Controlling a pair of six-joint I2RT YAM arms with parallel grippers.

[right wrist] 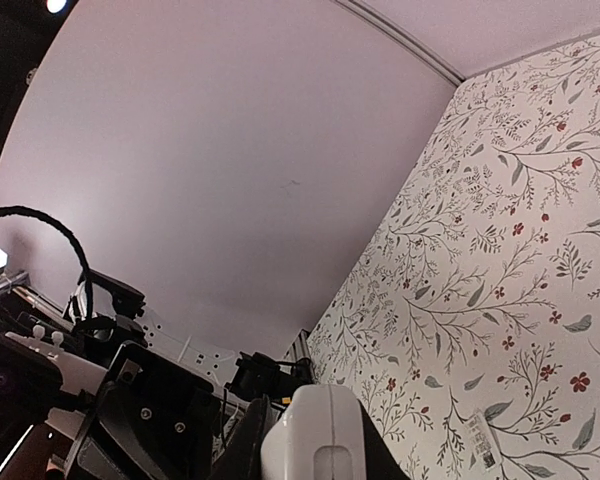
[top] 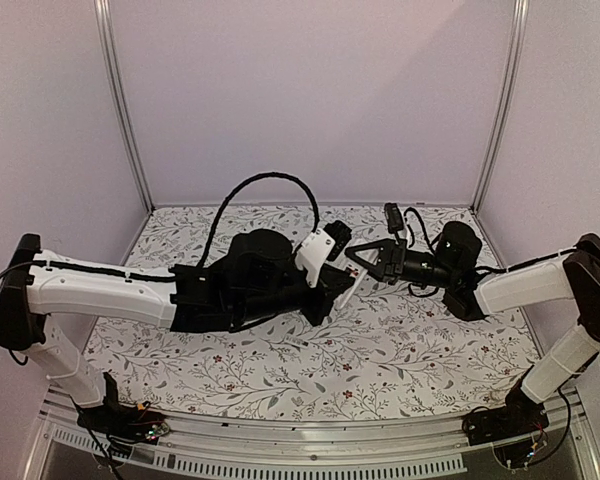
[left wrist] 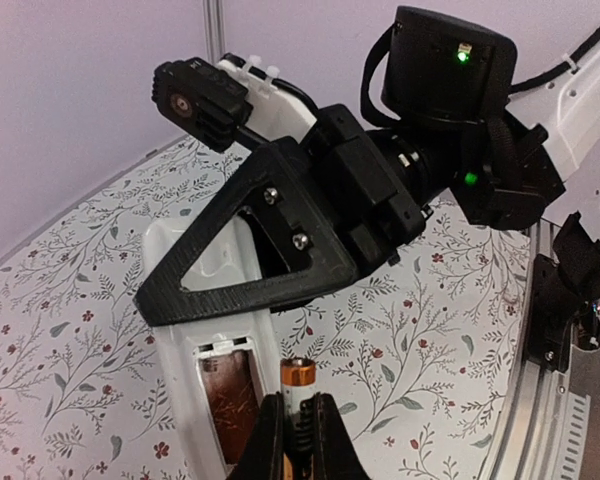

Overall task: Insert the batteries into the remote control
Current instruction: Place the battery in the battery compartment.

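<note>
Slim cyl. battery (left wrist: 298,385), copper-gold top, dark body, stands upright, pinched btwn the black fingers of L gripper (left wrist: 298,440). It sits just beside the open recess (left wrist: 230,395) in the back of the remote (left wrist: 180,380). The remote is a smooth white plastic oblong, held off the floral cloth (left wrist: 410,360) and clamped by R gripper (left wrist: 180,300), which has black triangular frame fingers. Recess interior is dark reddish, contents unclear. L arm stretches low twd centre, R arm reaches in from the right, and the wrists meet mid-table.

Mid-table crowded: right gripper (left wrist: 180,290) clamps across remote control (left wrist: 190,345), beside open recess (left wrist: 228,395); left gripper (left wrist: 298,445), pinching battery (left wrist: 298,382), hangs at recess edge. Near cloth (top: 310,375) passable. Walls (top: 310,100) left, far, right.
</note>
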